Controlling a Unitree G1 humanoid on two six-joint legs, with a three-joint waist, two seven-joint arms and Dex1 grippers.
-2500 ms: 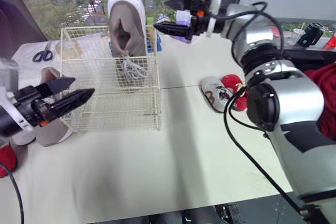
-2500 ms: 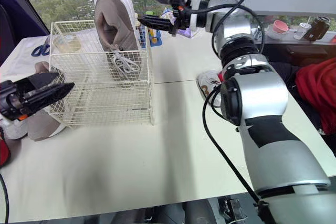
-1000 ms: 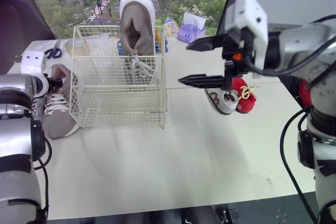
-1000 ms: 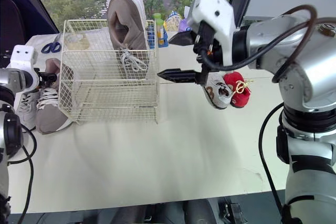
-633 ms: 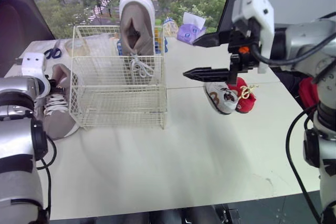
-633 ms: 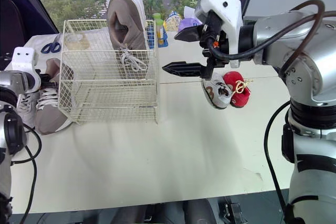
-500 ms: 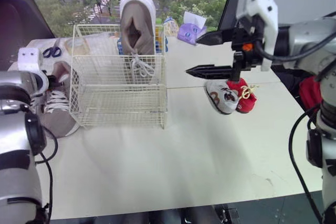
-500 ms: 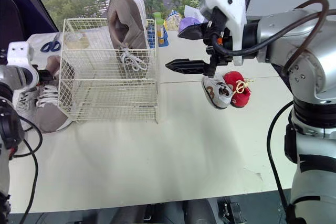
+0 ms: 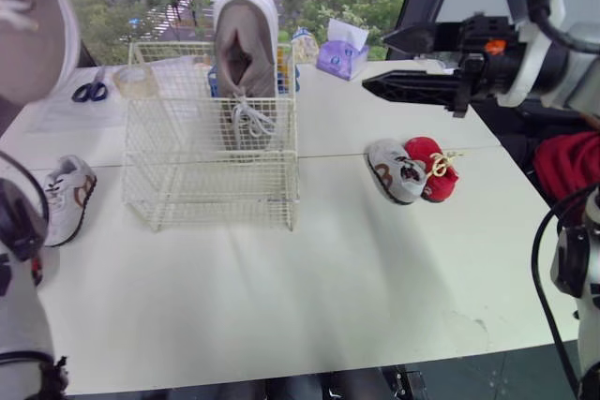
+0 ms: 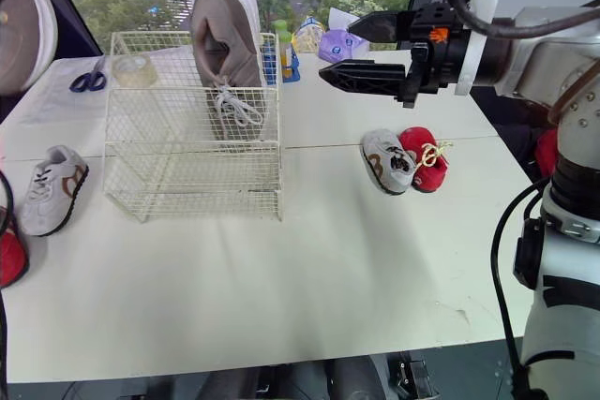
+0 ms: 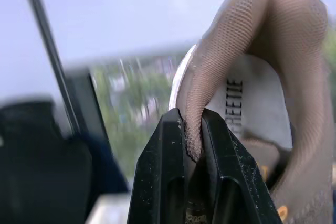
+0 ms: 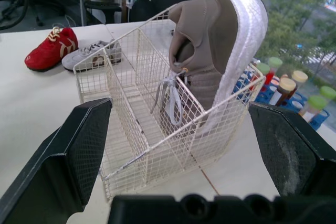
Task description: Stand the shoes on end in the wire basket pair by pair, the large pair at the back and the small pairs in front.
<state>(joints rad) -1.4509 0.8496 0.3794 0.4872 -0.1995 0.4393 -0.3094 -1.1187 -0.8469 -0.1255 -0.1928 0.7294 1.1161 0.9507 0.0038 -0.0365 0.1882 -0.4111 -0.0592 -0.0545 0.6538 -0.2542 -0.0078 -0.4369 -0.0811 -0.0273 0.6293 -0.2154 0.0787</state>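
Left eye view: the worktop (image 9: 328, 269) spreads pale under me, with the wire basket (image 9: 187, 185) standing left of centre. One large taupe shoe (image 9: 242, 53) already stands on end at the basket's back right corner, its heel rising well above the rim. Its mate (image 9: 33, 35), which half a second ago lay on the worktop beside the basket's left wall, now hangs high in the air to the left, well above the basket. My left claw (image 11: 191, 124) is clamped on that shoe's heel collar, one finger inside and one outside. My right claw (image 9: 375, 61) is spread wide and empty, and has drawn away to the right of the basket.

With the big shoe lifted, I judge the large pair half done: this one must next go over the rim and down beside its partner at the back. The lift has uncovered a small grey shoe (image 9: 66, 194) lying flat left of the basket, with a small red shoe (image 10: 7, 259) at the worktop's left edge. Another small grey shoe (image 9: 394, 171) and another red one (image 9: 431, 166) lie touching, right of the basket. None of the small ones is yet in.
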